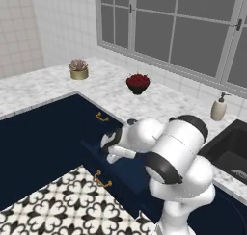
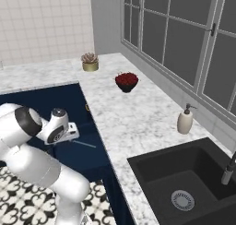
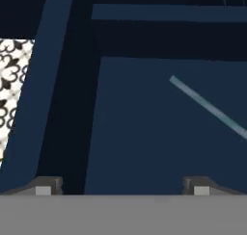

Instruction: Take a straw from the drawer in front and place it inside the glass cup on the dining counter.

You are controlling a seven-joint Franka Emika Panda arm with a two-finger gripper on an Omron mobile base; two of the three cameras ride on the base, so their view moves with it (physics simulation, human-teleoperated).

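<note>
Jaws stand wide apart and hold nothing: in the hand view the two dark fingertips sit far from each other at the bottom, with bare drawer floor between them. They hang over the open drawer, a navy-blue box pulled out from under the marble desk. One straw, thin and pale blue-grey, lies slanted on the drawer floor, ahead of the jaws and off toward the right fingertip, apart from both tips. From the right base view the same straw shows as a pale line just beside the white hand.

No writing, brand or label can be read anywhere.

On the desk stand one bowl of red fruit, one small plant pot in the corner and one soap dispenser beside the black sink. Two brass bar handles show on the navy drawer fronts in the left base view, one above the other. Patterned black-and-white floor tiles lie below.
</note>
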